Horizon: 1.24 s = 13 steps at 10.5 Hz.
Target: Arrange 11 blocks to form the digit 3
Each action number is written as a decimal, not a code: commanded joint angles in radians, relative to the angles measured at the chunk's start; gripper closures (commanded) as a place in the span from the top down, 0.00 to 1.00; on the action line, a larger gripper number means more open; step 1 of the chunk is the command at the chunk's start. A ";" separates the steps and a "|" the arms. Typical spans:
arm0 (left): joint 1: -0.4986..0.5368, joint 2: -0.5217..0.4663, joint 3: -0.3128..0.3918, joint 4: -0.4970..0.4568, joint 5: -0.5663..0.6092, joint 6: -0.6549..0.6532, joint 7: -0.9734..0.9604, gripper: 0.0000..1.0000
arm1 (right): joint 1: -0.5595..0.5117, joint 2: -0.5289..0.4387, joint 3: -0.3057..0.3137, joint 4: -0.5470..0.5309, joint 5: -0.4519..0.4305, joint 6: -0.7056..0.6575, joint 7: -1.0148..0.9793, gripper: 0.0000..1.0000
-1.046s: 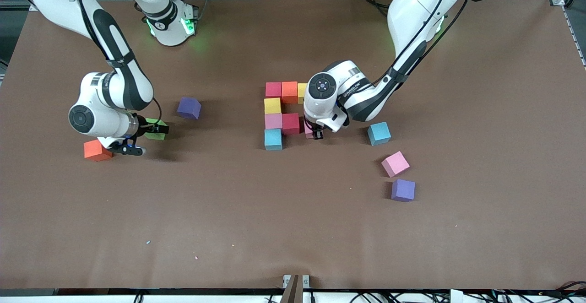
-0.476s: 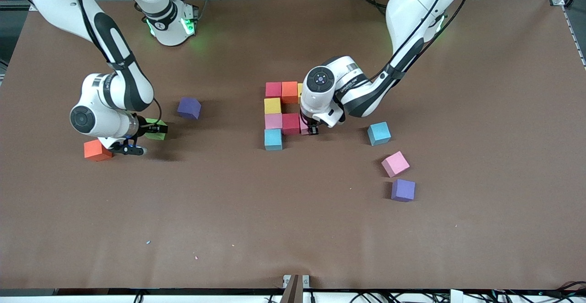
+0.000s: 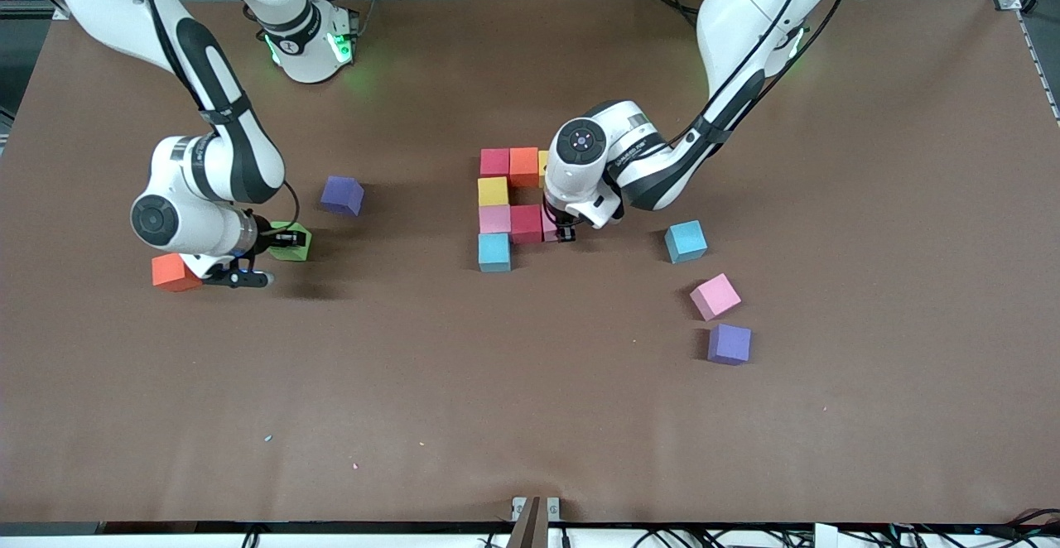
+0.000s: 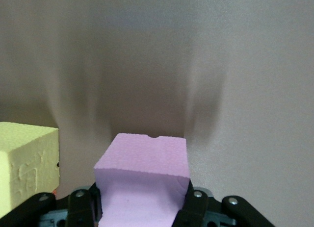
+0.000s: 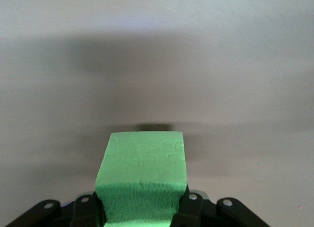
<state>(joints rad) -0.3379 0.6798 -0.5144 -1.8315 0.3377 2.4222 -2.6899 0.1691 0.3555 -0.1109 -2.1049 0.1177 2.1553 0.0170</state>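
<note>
Near the table's middle several blocks stand together: red (image 3: pixel 494 161), orange (image 3: pixel 523 165), yellow (image 3: pixel 493 191), pink (image 3: pixel 494 218), red (image 3: pixel 526 223) and light blue (image 3: pixel 494 252). My left gripper (image 3: pixel 565 233) is shut on a pink block (image 4: pixel 142 178), held against the second red one with a yellow block (image 4: pixel 24 163) beside it. Toward the right arm's end, my right gripper (image 3: pixel 286 240) is shut on the green block (image 5: pixel 144 173), low at the table. Loose light blue (image 3: pixel 686 241) and pink (image 3: pixel 715 296) blocks lie toward the left arm's end.
An orange-red block (image 3: pixel 174 271) sits right beside the right wrist. One purple cube (image 3: pixel 342 195) lies between the green block and the group. A second purple cube (image 3: pixel 729 343) rests just nearer the camera than the loose pink block.
My right gripper has shut on the green block and shifted it slightly toward the camera. My left gripper has slid its pink block up against the red block.
</note>
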 commanded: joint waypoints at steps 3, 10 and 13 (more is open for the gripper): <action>0.010 -0.011 -0.007 -0.023 0.035 0.035 -0.015 0.00 | 0.059 0.124 -0.001 0.351 0.016 -0.264 0.029 0.11; 0.005 -0.003 -0.006 -0.023 0.035 0.051 -0.016 0.00 | 0.225 0.342 -0.001 0.747 0.011 -0.373 0.217 0.09; 0.005 0.006 -0.003 -0.015 0.035 0.051 -0.015 0.38 | 0.298 0.454 0.003 0.900 0.019 -0.361 0.344 0.08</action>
<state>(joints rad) -0.3385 0.6846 -0.5148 -1.8422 0.3462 2.4556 -2.6899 0.4414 0.7280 -0.1038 -1.3276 0.1224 1.8158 0.2947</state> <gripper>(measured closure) 0.441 0.476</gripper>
